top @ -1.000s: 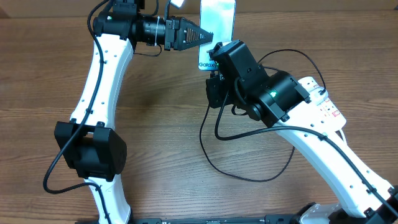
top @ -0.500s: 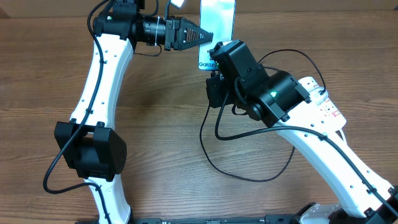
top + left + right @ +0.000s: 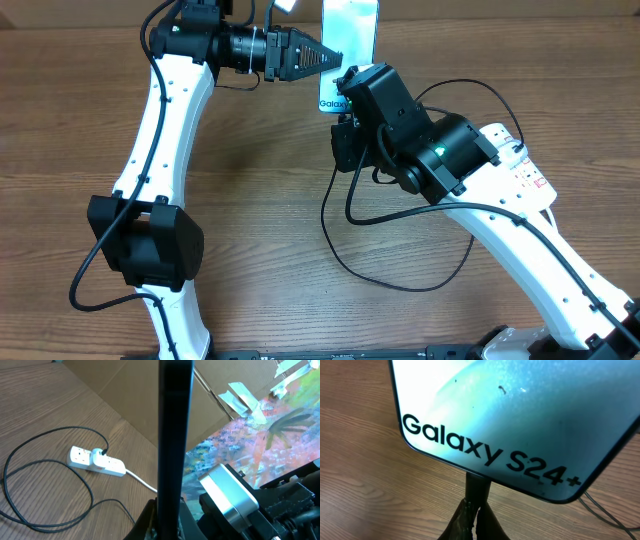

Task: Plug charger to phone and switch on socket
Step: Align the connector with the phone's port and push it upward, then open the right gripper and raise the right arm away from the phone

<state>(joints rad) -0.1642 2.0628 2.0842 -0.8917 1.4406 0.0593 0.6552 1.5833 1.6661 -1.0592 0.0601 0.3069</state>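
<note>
Both grippers are clamped: left gripper [image 3: 330, 57] on the Galaxy S24+ phone [image 3: 350, 25] at upper centre, right gripper [image 3: 476, 512] on the charger connector [image 3: 477, 491] touching its bottom edge.

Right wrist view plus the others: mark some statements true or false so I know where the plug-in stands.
1. The slim smartphone with the blue-white screen reads "Galaxy S24+". True.
2. The right gripper pinches the small black connector tip at the smartphone's bottom edge. True.
3. The smartphone lies flat on the wooden table. False: the left gripper holds it raised above the table.
4. The white elongated power strip has nothing plugged in. False: the thin black cable runs into the power strip.
</note>
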